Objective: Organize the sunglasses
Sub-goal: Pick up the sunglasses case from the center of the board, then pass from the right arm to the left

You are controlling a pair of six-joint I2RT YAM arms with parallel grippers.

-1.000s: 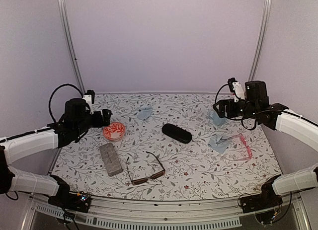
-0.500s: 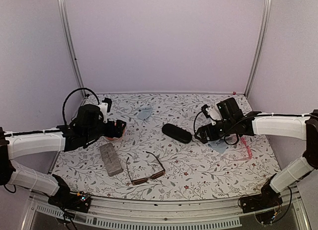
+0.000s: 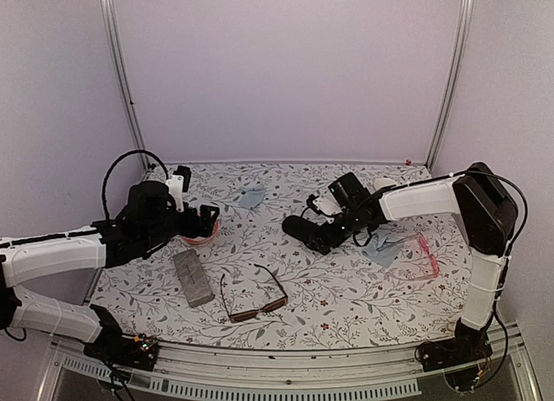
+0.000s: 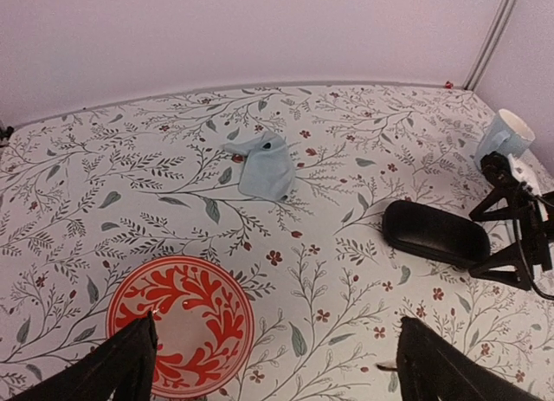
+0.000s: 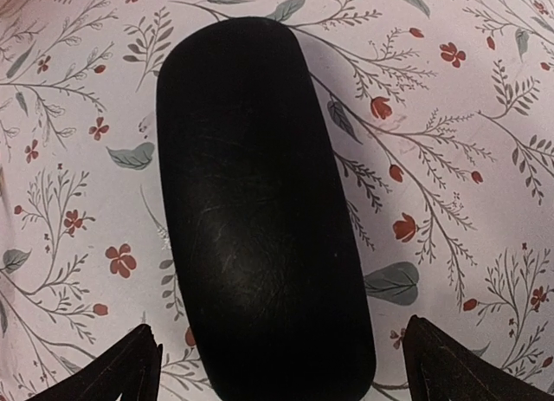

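**Right hand at the black case; 0 of 2 pairs stowed**

Status: the task is judged to be at its start. Neither pair has been put away.

- The brown sunglasses point(image 3: 252, 295) are seen on the surface point(image 3: 346, 306) near the front centre. The temples are unfolded, and the pair lies just beside the grey rectangular case point(image 3: 192, 277).
- The pink sunglasses point(image 3: 424, 254) are seen at the right side, also unfolded, next to a blue cloth point(image 3: 381, 249). A 2nd blue cloth point(image 3: 252, 197) lies toward the back.
- Both cases appear closed; nothing is seen inside either.

Right hand point(image 3: 322, 236): it is extended to the black oval case point(image 5: 260, 210). In the wrist view the 2 fingers stand wide apart, one on each side of the near end of the case. Nothing is clamped. Contact with the case cannot be confirmed.

Left hand point(image 4: 277, 371): the fingers are spread wide and nothing is held. It is positioned above the red-patterned dish point(image 4: 180, 325), away from both pairs.

Remaining, as judged: the cases are to be opened, each pair is to be folded and placed inside, and the cases are to be shut. The step in hand is taken to be a grasp of the black case.
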